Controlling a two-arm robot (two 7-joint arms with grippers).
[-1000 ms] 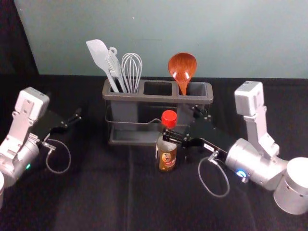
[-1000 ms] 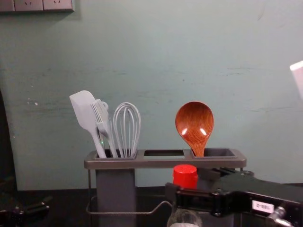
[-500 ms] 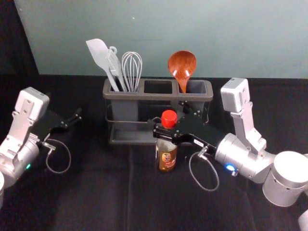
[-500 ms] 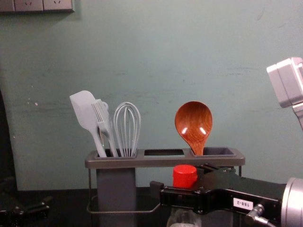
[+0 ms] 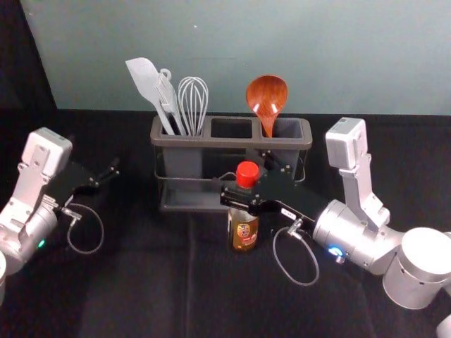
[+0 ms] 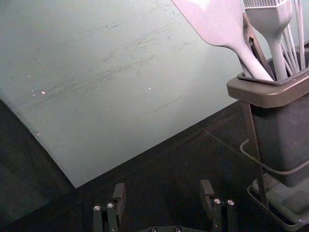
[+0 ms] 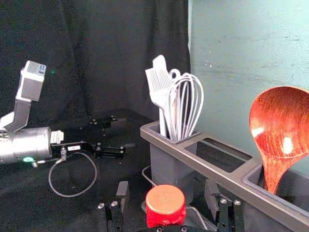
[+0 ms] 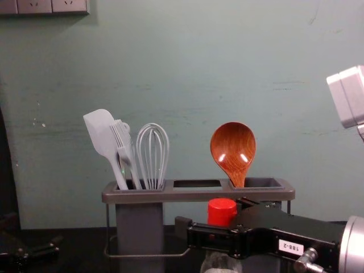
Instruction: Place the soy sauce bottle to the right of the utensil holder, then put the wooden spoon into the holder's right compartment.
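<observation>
Right end effector, spread wide with the soy sauce bottle between its fingers, should close evenly and lift before going right past the near side of the utensil holder, wooden spoon in its right compartment, left end effector idle at left.

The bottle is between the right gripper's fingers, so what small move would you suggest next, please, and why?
Probably close the right gripper on the bottle: its fingers stand apart, with gaps beside the red cap, and the bottle stands in front of the holder, not to its right.
</observation>
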